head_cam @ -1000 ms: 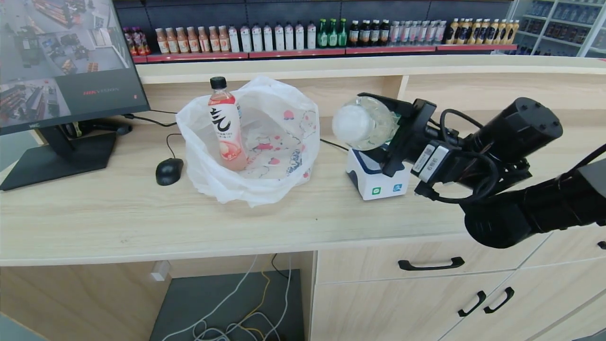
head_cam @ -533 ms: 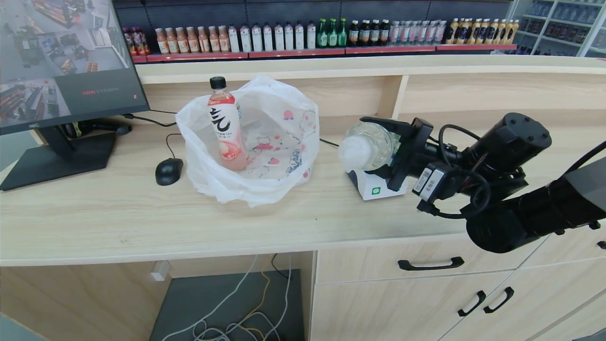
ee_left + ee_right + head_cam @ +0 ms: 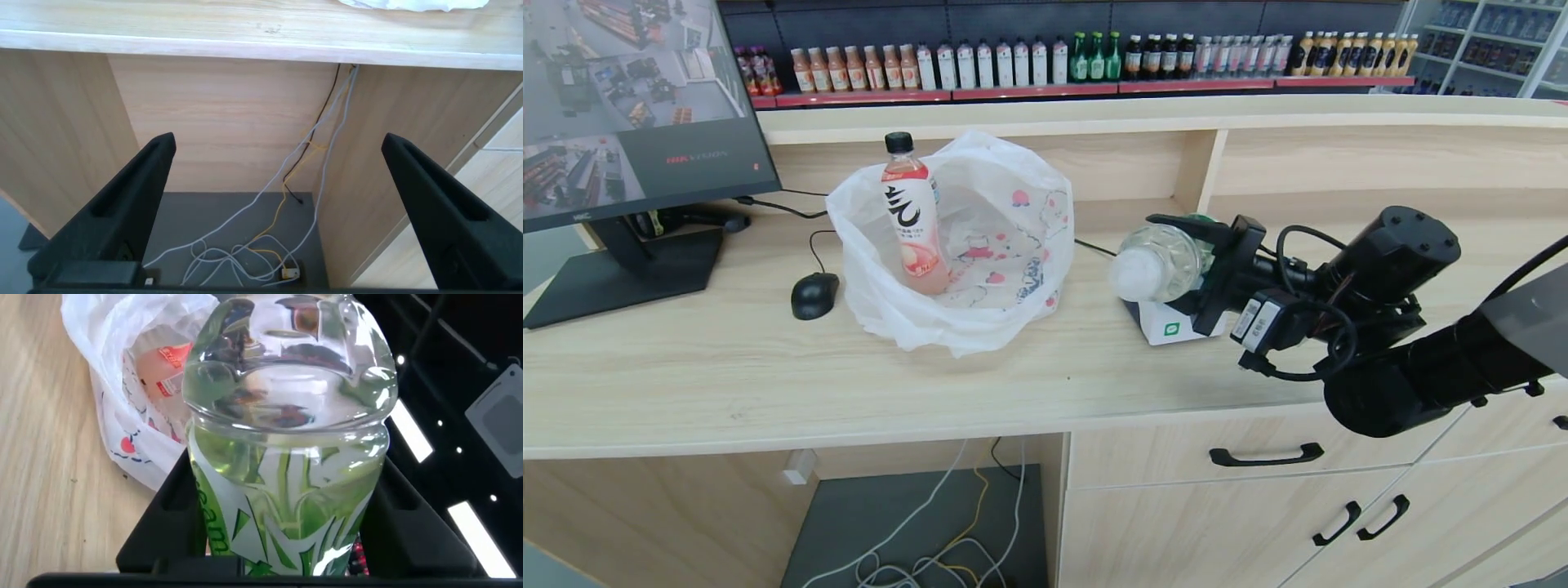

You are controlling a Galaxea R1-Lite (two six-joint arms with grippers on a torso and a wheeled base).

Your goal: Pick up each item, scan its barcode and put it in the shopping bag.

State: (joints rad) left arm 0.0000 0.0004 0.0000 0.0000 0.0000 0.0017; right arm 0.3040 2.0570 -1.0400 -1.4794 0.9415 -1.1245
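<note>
My right pincer [image 3: 1186,265] clamps the clear bottle [image 3: 1152,263] on its side just above the scanner [image 3: 1174,328], presumably to present its barcode (the shopping bag [image 3: 1021,269] stands beside the scanner)

Right arm [image 3: 1421,359] stretched out with a clear bottle [image 3: 1152,260] gripped sideways; left gripper [image 3: 278,143] spread wide

In the head view the black right arm comes in from the edge at about 4 o'clock, and its forearm angles toward 8 o'clock. The thick round wrist [image 3: 1388,245] sits at 3 o'clock, with a cable looped beneath it. The right gripper [image 3: 1180,263] points toward 9 o'clock, one finger above the bottle and one below, clamped on its body so it lies roughly level with its cap facing 9 o'clock. The right wrist view shows both black fingers [image 3: 163,531] pressed against the bottle's [image 3: 286,457] sides. The left gripper's two black fingers stand far apart
</note>
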